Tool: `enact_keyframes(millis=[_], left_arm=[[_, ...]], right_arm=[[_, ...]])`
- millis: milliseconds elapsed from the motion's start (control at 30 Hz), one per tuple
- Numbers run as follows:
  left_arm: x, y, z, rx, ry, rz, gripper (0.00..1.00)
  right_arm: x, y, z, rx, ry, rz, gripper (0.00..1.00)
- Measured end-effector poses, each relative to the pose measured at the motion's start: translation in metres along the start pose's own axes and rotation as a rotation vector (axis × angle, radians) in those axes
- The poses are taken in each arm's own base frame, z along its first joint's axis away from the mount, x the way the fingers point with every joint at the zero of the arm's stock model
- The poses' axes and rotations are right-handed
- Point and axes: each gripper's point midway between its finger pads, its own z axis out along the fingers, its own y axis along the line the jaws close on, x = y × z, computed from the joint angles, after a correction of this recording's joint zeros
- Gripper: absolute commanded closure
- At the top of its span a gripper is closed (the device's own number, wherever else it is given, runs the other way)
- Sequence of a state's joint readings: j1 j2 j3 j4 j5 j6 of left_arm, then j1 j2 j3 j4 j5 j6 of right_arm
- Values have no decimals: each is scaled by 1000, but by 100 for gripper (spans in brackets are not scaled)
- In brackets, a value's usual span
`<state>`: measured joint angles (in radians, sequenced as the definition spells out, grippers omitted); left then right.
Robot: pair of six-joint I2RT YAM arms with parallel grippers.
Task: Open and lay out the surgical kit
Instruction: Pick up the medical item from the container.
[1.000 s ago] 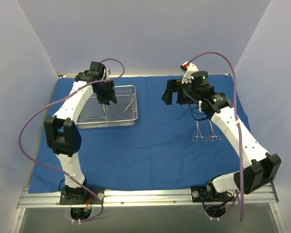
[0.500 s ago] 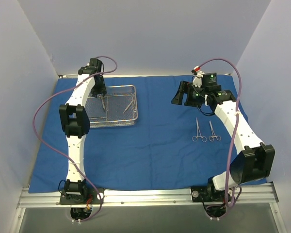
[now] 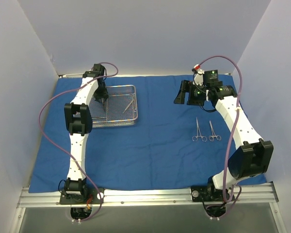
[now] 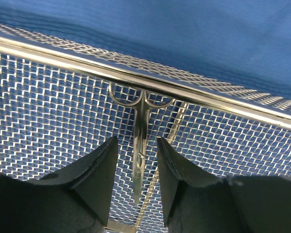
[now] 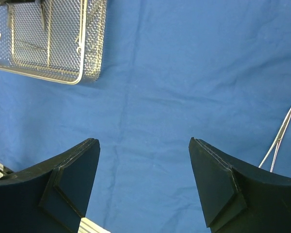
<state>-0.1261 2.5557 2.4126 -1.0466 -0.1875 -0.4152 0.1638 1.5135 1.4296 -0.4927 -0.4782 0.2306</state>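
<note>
Left gripper [image 4: 137, 141] low within wire-mesh tray [image 4: 199, 97], fingers apart, straddling one ring-handled instrument [image 4: 140, 121] with a gap on either side. Right gripper [image 5: 143, 141] spread wide, empty, above blue cloth [image 3: 155, 145] right of tray. Two more instruments [image 3: 198, 128] lie side by side on cloth, also right of tray.
</note>
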Motion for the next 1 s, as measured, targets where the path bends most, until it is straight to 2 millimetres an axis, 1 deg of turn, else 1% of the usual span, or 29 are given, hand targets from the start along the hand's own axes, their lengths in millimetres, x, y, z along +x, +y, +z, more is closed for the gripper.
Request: enact_keyframes(millis=[167, 300, 367, 400, 433, 533, 567, 633, 933, 1000], left_arm=[[4, -1, 5, -15, 11, -4, 53], [4, 1, 8, -33, 21, -14, 53], [5, 1, 8, -33, 22, -16, 57], [5, 1, 8, -33, 22, -17, 61], [5, 1, 8, -32, 24, -19, 72], [5, 2, 8, -28, 30, -18, 87], [6, 4, 9, -27, 35, -19, 94], [6, 5, 9, -13, 42, -26, 98], [7, 7, 3, 23, 47, -38, 98], [16, 9, -2, 26, 76, -35, 98]], right_arm=[[5, -4, 7, 6, 26, 3, 25], [5, -4, 7, 6, 27, -2, 25], [5, -5, 6, 6, 29, -3, 25], [5, -5, 6, 6, 28, -4, 25], [5, -5, 6, 6, 28, -4, 25], [5, -4, 6, 6, 29, -3, 26], [5, -4, 6, 6, 28, -4, 25], [5, -5, 6, 7, 29, -2, 25], [6, -1, 7, 2, 31, 8, 27], [5, 2, 8, 2, 33, 8, 27]])
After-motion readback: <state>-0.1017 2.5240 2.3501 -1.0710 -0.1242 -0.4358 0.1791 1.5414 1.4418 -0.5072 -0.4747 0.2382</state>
